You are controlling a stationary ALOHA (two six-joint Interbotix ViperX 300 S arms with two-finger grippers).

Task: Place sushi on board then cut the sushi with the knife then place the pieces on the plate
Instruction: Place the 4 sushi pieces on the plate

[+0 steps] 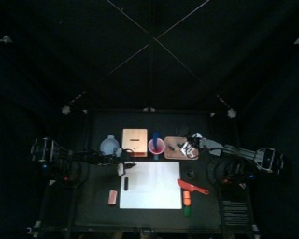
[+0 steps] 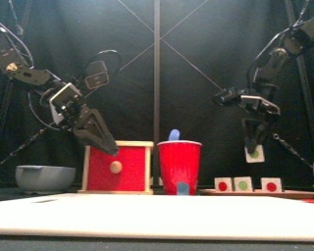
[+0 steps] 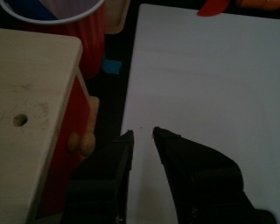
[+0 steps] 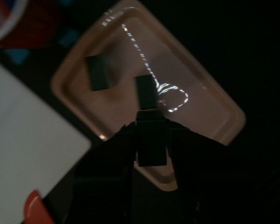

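We judge the last step to be in hand: carrying cut pieces to the plate. The right gripper [image 4: 149, 150] hangs over the flat pink plastic tray [image 1: 181, 148]. Its fingers are clenched on one dark green sushi piece [image 2: 255, 152] with a pale face, held clear above the tray floor. Three cut pieces [image 2: 245, 183] of the same roll stand in a row on the tray, which lies at 1 o'clock from the white rectangular cutting board [image 1: 152, 187]. We see no sushi left on the board itself. The left gripper [image 3: 143, 134] hovers over the board's 11 o'clock corner, just beside the pale wooden box with a red drawer front [image 2: 119, 167]. Its fingers are released with a narrow gap and hold nothing. As we read it, the next move calls for lowering the held piece straight onto a bare patch of tray and letting go without toppling the ones already there. The tray's raised rim leaves little slack around them. The round red plastic cup [image 2: 181, 167], with a blue toy knife [image 2: 175, 134] standing in it, sits at 12 o'clock, close beside the tray, so a sideways swing that way looks tight. A red toy knife [image 1: 192, 188] lies across the board's 3 o'clock edge, below the arm's way back. The board's middle is open, and bare tabotop [image 1: 96, 217] spreads toward 7 o'clock.
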